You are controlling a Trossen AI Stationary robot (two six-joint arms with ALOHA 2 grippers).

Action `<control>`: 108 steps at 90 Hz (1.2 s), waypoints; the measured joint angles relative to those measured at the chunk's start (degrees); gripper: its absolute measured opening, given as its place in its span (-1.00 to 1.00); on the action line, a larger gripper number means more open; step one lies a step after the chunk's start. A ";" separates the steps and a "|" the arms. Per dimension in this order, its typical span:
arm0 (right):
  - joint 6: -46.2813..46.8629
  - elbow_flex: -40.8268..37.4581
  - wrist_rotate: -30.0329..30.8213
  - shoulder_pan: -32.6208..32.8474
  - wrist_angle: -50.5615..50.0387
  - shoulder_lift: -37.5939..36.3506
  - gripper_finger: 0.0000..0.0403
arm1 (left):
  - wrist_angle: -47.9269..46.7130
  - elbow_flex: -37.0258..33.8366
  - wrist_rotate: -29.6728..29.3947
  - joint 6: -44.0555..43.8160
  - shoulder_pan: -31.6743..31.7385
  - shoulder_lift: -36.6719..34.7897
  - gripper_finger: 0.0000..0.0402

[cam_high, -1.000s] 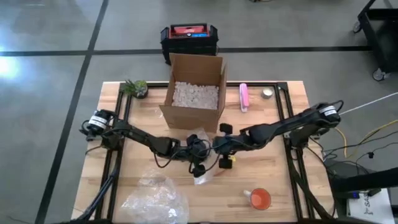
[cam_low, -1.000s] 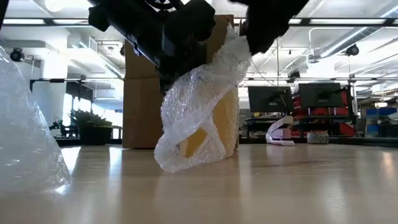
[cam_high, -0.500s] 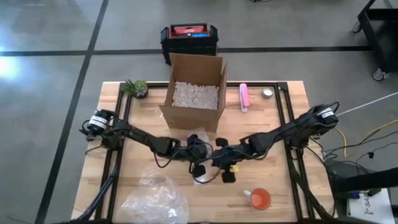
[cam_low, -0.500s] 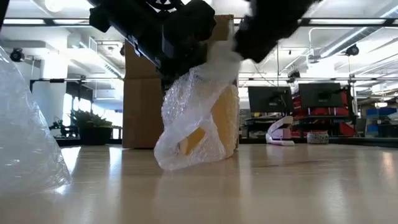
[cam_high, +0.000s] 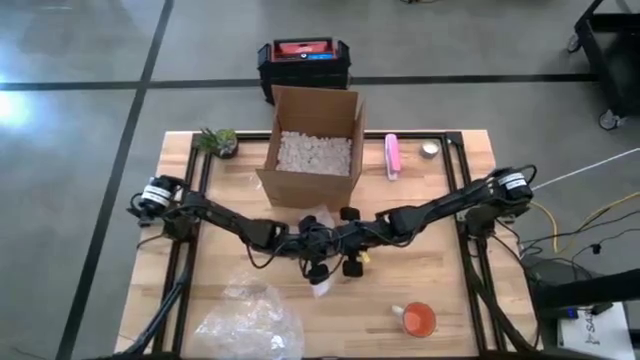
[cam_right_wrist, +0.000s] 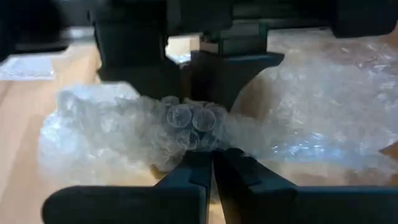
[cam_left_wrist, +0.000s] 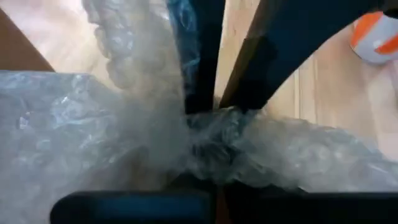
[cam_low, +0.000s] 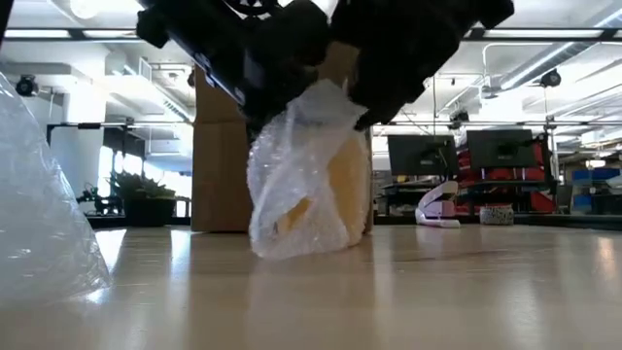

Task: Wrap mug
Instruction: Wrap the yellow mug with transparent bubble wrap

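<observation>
A yellow mug stands on the table inside a clear bubble wrap, whose lower part rests on the wood. Both grippers meet above it at the table's middle. My left gripper comes from the left and my right gripper from the right. Each is shut on the wrap's gathered top. The wrap hides most of the mug. My left gripper holds the wrap's bunched top, several layers gathered together, and comes at it slanting down from the table's left. The wrap hides its fingertips. The bundle hangs below and rests on the table. My right gripper pinches the same bunched top between its two fingers, from the table's right, facing the left gripper. Several layers are crumpled in the pinch. The wrap spreads out slack to both sides below it.
An open cardboard box of packing peanuts stands just behind the grippers. A loose heap of bubble wrap lies near left, an orange mug near right. A plant, a pink tape dispenser and a small round thing sit at the back.
My right gripper has swung toward the near edge and then left, up to my left gripper. The wrap flap it holds, which rose up to the right, has been drawn down and over the mug's top. The bundle's base has stayed in place.
</observation>
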 joint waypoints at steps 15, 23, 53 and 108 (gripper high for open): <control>0.11 -0.11 -0.11 0.08 -0.42 0.65 -0.99 | -5.33 0.27 -0.36 -0.58 -0.05 -4.81 -0.98; 0.10 -0.11 -0.11 0.12 -0.39 0.68 -0.99 | -8.48 0.32 -0.59 -0.75 -0.05 -7.25 -0.98; 0.15 0.04 -0.35 0.14 -0.76 0.74 -0.99 | -25.60 -0.95 -16.22 -13.11 -0.01 -17.67 -0.99; -0.19 1.11 -0.52 0.52 -1.09 0.89 -0.99 | 12.13 -10.76 -5.69 -3.50 5.29 -7.63 -1.00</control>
